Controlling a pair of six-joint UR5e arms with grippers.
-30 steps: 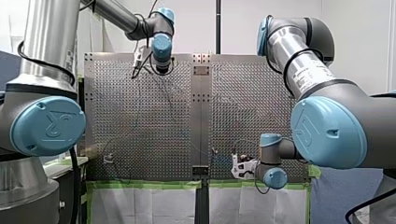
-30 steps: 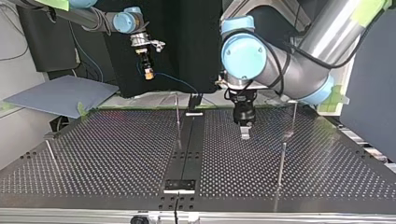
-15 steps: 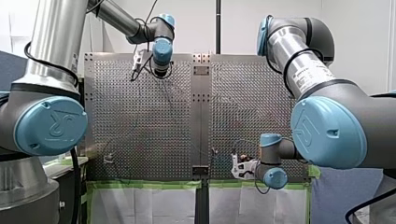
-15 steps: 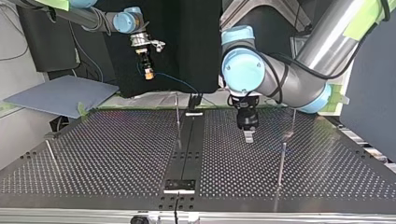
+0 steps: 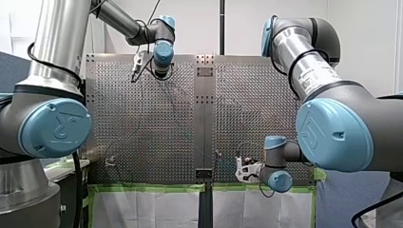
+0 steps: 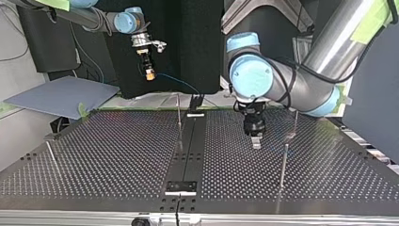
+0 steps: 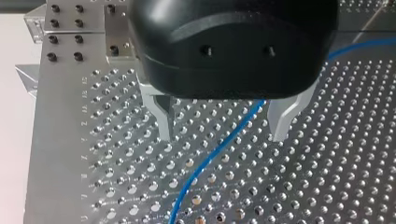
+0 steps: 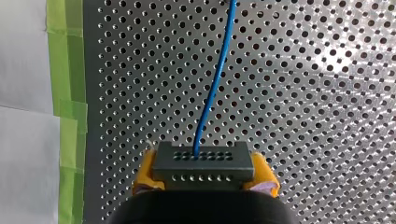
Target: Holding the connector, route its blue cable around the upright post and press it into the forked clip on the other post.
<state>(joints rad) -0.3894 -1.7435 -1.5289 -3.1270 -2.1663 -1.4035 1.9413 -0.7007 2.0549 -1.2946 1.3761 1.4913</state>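
We're in robotics lab, test-cell look. Perforated metal table (image 5: 142,118) as workbench, green tape (image 5: 142,188) on near edge over white sheeting (image 5: 142,209). Black backdrop (image 6: 197,47), bare white wall (image 5: 247,19). Our left arm (image 5: 52,128), our right arm (image 5: 332,133) flanking table. Steel posts (image 6: 283,165) standing in holes.

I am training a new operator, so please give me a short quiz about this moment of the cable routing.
1. True or false: the left jaws stand open above the blue cable.
2. Which jaws hold the connector? A) the left jaws B) the right jaws
3. What colour are the pads beside the connector?
Key: 1 true; 2 B; 3 yellow.
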